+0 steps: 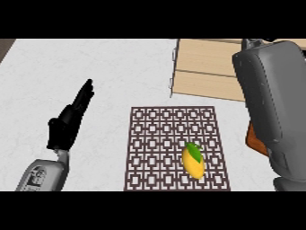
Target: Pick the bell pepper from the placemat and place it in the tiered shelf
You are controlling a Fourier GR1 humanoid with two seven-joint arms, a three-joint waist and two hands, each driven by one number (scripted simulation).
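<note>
right forearm [281, 112] overhangs tiered shelf [205, 67] | counter [82, 67] left bare

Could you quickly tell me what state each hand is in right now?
Left hand: open, fingers straight, holding nothing.
Right hand: cannot be told; only its forearm shows.

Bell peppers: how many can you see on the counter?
1. A yellow bell pepper lies on the patterned placemat, toward its lower right. The right forearm covers part of the counter, so others may be hidden.
</note>
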